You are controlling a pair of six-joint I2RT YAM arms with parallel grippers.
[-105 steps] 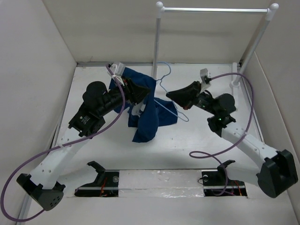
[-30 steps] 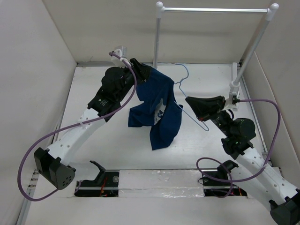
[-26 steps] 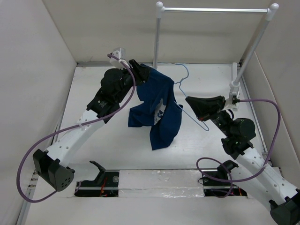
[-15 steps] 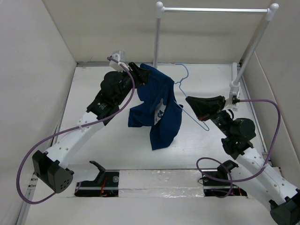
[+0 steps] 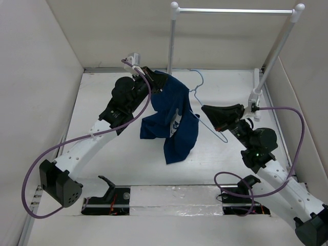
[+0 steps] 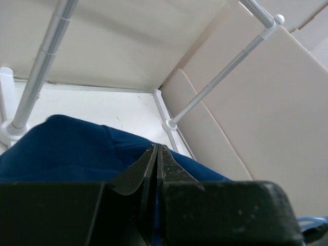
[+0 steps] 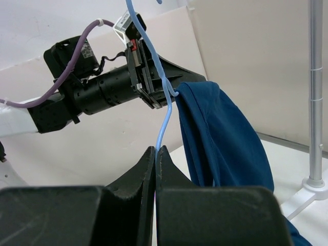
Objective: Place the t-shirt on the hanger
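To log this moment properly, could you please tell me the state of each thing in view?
t-shirt: hanging bunched from the left claw, against the hanger.
hanger: held off the table, hook uppermost.
left claw: shut on the t-shirt.
right claw: shut on the hanger.
garment rail: standing upright.

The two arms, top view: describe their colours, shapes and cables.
White links, black joints and bases. A purple cable loops beside the left arm, another beside the right arm. The left end effector and right end effector are black tapering wedges.
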